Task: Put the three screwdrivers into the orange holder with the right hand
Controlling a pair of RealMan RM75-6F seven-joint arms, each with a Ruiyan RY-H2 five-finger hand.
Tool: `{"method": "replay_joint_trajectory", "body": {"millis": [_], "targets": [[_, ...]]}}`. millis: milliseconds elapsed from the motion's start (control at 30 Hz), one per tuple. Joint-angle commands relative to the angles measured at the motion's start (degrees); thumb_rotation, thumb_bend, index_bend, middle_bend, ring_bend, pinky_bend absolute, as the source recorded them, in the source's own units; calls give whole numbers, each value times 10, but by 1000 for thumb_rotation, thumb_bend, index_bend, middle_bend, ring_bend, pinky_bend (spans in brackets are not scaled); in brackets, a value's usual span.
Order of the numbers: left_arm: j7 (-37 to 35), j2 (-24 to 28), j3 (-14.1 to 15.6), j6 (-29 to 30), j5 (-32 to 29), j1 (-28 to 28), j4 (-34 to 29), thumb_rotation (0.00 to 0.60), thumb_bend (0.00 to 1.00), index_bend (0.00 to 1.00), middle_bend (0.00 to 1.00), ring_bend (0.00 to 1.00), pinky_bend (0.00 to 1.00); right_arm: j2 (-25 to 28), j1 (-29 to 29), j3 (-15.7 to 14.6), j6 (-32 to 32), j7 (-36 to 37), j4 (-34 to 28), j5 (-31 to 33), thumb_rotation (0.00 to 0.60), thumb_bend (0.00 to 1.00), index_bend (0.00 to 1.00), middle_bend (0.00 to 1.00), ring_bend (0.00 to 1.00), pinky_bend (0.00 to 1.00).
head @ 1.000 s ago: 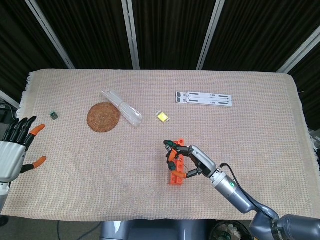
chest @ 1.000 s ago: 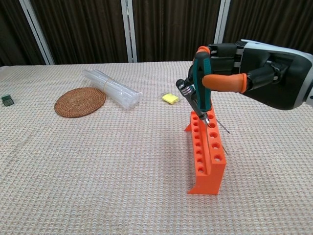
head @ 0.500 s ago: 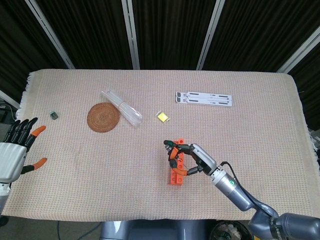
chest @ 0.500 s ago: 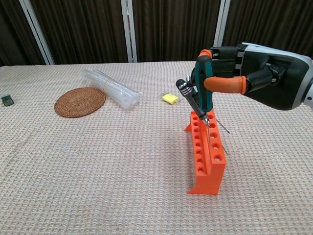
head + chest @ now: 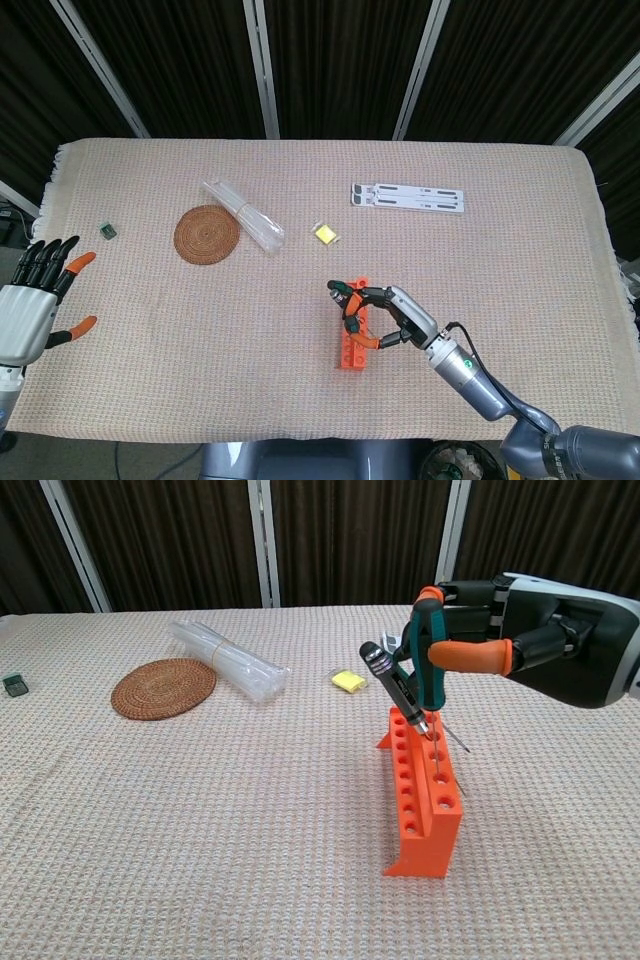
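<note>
A coarse, beige woven tablecloth (image 5: 500, 260) with a fringed left edge covers the whole table, its waffle-like weave plain in the chest view. On it, near the front and right of the middle, stands the orange holder (image 5: 423, 800), a blocky plastic rack with two rows of round holes along its sloped top and splayed feet at each end. The right hand (image 5: 545, 650), a black and silver shell with orange-tipped fingers, hangs just above the far end of the holder and grips a teal-handled screwdriver (image 5: 427, 665) with its fingers curled round the handle; the thin shaft points down to the rack's right row of holes. A second, slimmer screwdriver (image 5: 395, 685) with a knurled dark metal handle leans to the left from a hole at the far end of the holder, just beside the held one; whether the hand also touches it cannot be told. The left hand (image 5: 30, 305) hovers at the table's left edge, well apart from everything, fingers spread and holding nothing. Farther back lie a flat white perforated bracket (image 5: 407, 197), a round woven rattan coaster (image 5: 163, 687), a clear crinkled plastic sleeve (image 5: 230, 660) touching the coaster's right edge, a small yellow block (image 5: 348, 680), and a tiny dark green object (image 5: 12, 685) at the far left.
</note>
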Motion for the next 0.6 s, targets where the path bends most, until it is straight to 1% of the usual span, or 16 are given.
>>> {"method": "replay_joint_trajectory", "body": {"millis": [33,600], "targets": [[1,0,0,0,0,0,-1,600,142,159,0,0,0,-3,0,-1,-2,-1,3,1,600,442,638,464,310,370],[0,-3,1,-4,-3,-1,4,600,142,159,0,0,0,-18,1,-3,-11,-2,19,7,600,443,636,451,299,370]]}}
